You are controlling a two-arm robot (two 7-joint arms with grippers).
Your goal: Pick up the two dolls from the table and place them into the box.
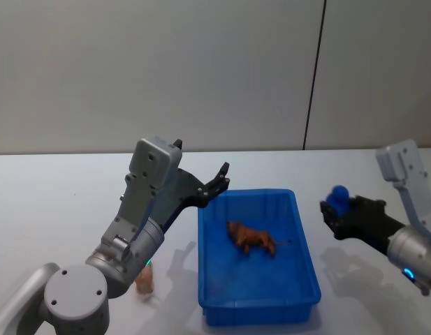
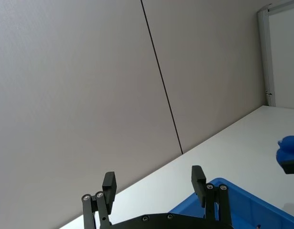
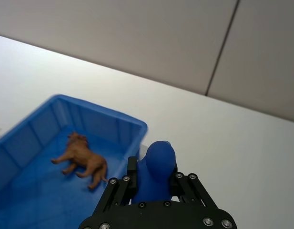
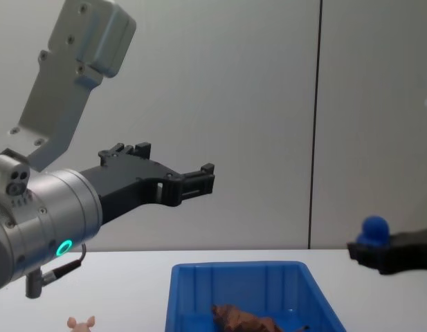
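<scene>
The brown doll (image 1: pixel 251 239) lies inside the box (image 1: pixel 249 192), so the step in hand looks to be putting the blue toy in too. The pink doll stands on the tabletop (image 1: pixel 61 202), well below and behind the left gripper (image 1: pixel 221 178), close by that arm's elbow. That gripper hangs above the box's far left corner with its fingers apart, and it should stay still while the right gripper carries the blue toy over the box and lets go. The right gripper (image 1: pixel 335 213), beyond the box's right side, is clamped on the small blue toy (image 3: pixel 158 157).
</scene>
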